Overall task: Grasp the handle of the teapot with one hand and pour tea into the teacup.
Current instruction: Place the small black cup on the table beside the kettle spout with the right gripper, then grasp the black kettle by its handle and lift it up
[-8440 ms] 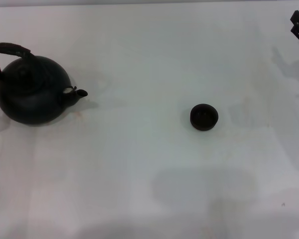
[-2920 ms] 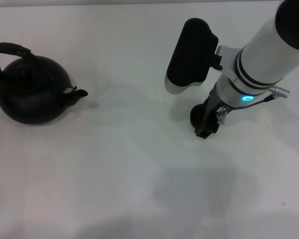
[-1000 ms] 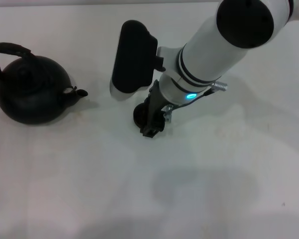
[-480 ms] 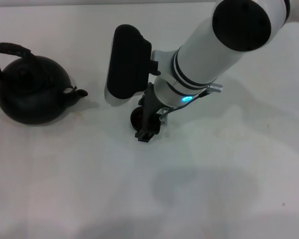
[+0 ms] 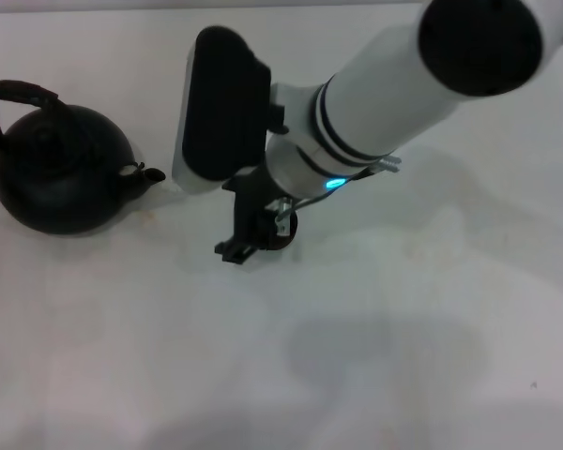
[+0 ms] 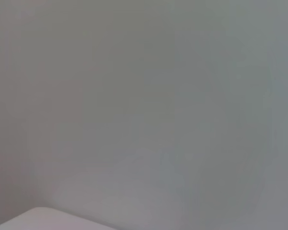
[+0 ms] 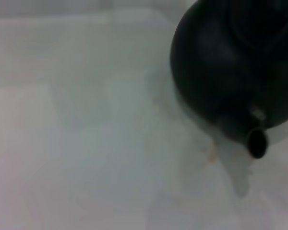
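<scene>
Right gripper [image 5: 247, 236]: low on table [image 5: 403, 356], finger state cannot be told; teacup [image 5: 283, 231] let go beside it; teapot [image 5: 58, 169] well beyond; advise setting cup under spout [image 5: 153, 174], upright.

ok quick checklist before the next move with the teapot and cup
1. Teapot upright on the table, spout toward the cup: ok.
2. Handle free, nothing holding it: ok.
3. Teacup near the spout: ok, though mostly hidden by the right tool.
4. Right tool's grip on the teacup: let go.
5. Left tool ready near the handle: not ok, not in view.
6. Teacup upright: cannot tell.
</scene>
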Controlling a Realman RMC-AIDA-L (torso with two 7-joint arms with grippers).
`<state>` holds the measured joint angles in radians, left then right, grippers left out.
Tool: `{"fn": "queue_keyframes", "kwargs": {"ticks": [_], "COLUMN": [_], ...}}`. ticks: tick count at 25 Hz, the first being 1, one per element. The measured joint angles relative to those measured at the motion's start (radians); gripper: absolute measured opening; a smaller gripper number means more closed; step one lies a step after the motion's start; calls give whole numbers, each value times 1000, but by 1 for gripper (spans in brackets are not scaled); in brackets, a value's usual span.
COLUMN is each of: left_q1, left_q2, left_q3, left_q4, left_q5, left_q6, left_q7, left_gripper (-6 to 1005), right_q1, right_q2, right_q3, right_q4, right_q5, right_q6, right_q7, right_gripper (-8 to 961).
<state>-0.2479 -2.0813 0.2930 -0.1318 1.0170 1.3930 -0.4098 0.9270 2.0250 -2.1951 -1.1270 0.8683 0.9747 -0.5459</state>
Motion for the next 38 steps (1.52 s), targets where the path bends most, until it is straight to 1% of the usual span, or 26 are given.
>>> {"fn": "queue_keyframes", "kwargs": {"ticks": [3, 6, 7, 11, 13, 14, 16, 17, 19, 21, 24, 25, 28, 30, 32, 35, 36, 38], "left_q1": [4, 6, 7, 9, 9, 9, 8, 7, 3, -1, -8, -11, -20, -28, -41, -60, -63, -67], "left_q2": [1, 2, 2, 2, 2, 2, 2, 2, 3, 3, 2, 1, 1, 2, 3, 3, 3, 2], "left_q3": [0, 0, 0, 0, 0, 0, 1, 1, 2, 3, 3, 3, 3, 3, 3, 3, 3, 3], "left_q4": [0, 1, 1, 3, 4, 4, 3, 3, 3, 1, -1, -2, -2, 2, 6, 6, 5, 3], "left_q5": [0, 0, 0, 0, 0, 0, 0, 2, 8, 12, 22, 31, 67, 95, 121, 140, 141, 142], "left_q6": [0, 0, 0, 0, 0, 0, 0, 0, 0, 0, 0, 0, 0, 0, 0, -1, -1, 0], "left_q7": [0, 0, 0, -2, -4, -4, -4, -4, -4, -5, -5, -5, -5, -5, -5, -1, -1, -1], "left_gripper": [872, 872, 872, 872, 872, 872, 872, 872, 872, 872, 872, 872, 872, 872, 872, 872, 872, 872], "right_q1": [-80, -205, -254, -399, -473, -496, -553, -582, -616, -633, -627, -619, -604, -601, -600, -591, -580, -567], "right_q2": [-3, -4, -4, -8, -12, -13, -16, -17, -18, -18, -18, -18, -15, -13, -13, -12, -13, -14], "right_q3": [70, 189, 244, 412, 491, 519, 599, 646, 717, 803, 924, 968, 1088, 1127, 1138, 1145, 1156, 1194], "right_q4": [-74, -147, -173, -233, -239, -236, -209, -181, -109, 23, 261, 333, 489, 558, 632, 756, 805, 865], "right_q5": [-46, -83, -83, -44, 45, 87, 260, 380, 597, 848, 1135, 1209, 1312, 1372, 1468, 1674, 1758, 1847], "right_q6": [6, 3, -5, -64, -127, -149, -186, -192, -191, -177, -129, -114, -104, -103, -101, -104, -104, -103], "right_q7": [-10, -51, -67, -123, -188, -219, -349, -441, -584, -751, -974, -1047, -1240, -1414, -1622, -1917, -1995, -2075], "right_gripper": [844, 840, 838, 832, 831, 830, 829, 829, 828, 827, 828, 828, 827, 827, 827, 827, 827, 827]}}
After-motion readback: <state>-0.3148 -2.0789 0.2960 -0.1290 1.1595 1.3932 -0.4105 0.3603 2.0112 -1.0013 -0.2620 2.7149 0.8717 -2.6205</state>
